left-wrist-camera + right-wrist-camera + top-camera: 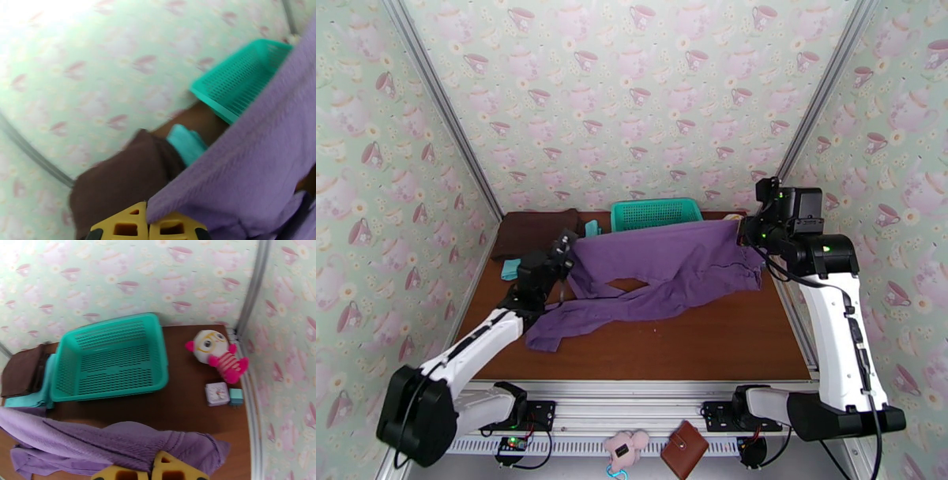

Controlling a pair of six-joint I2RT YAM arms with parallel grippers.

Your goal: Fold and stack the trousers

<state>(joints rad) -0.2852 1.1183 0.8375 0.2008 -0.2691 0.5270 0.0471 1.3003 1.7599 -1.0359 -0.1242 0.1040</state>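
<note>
The purple trousers (663, 268) hang stretched in the air between my two grippers, with the legs trailing down onto the brown table (727, 339). My left gripper (567, 251) is shut on the left end of the trousers (252, 158); its yellow fingertips (148, 228) pinch the cloth. My right gripper (742, 230) is shut on the right end, and the trousers (118, 445) drape over its yellow fingers (173, 469). The upper edge of the cloth crosses in front of the teal mesh basket (657, 213).
The teal basket (110, 358) stands at the back of the table. A dark brown folded garment (533, 233) lies on a teal folded garment (510, 268) at the back left. A doll (215, 354) and a small box (216, 393) sit at the back right corner.
</note>
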